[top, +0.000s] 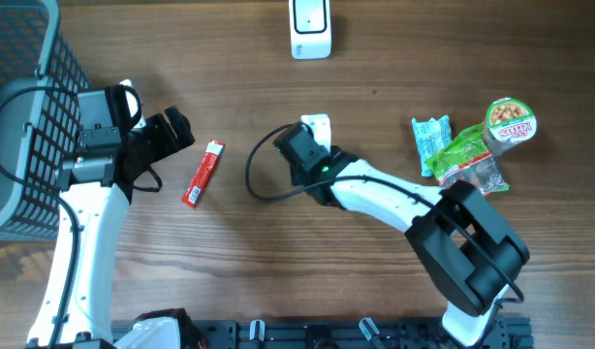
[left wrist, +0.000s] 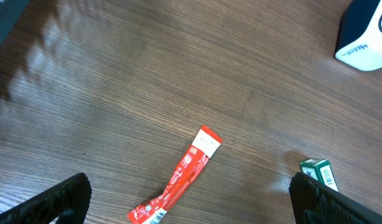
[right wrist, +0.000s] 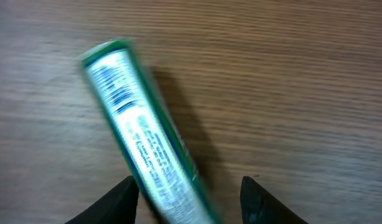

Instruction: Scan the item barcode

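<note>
Item under inspection: green-and-white carton (right wrist: pixel 138 124), at the centre of the worktop (top: pixel 394 78), its near end between the jaws of the right gripper (right wrist: pixel 190 190). Those jaws stand about half open, with a gap beside 1 finger and no firm grip evident. The left gripper (top: pixel 181 134) gapes fully, empty, near a red sachet (top: pixel 203 174). Carton judged light, stiff, crushable and glossy; best taken across its narrow sides mid-length, barcode end clear. Both wrist views show the barcode, blurred in the right one. Overhead hides most of the carton under the gripper but places the scanner (top: pixel 309 29) at the far edge, well apart.

No legible text, only blurred print on green box (right wrist: pixel 141 149)
</note>
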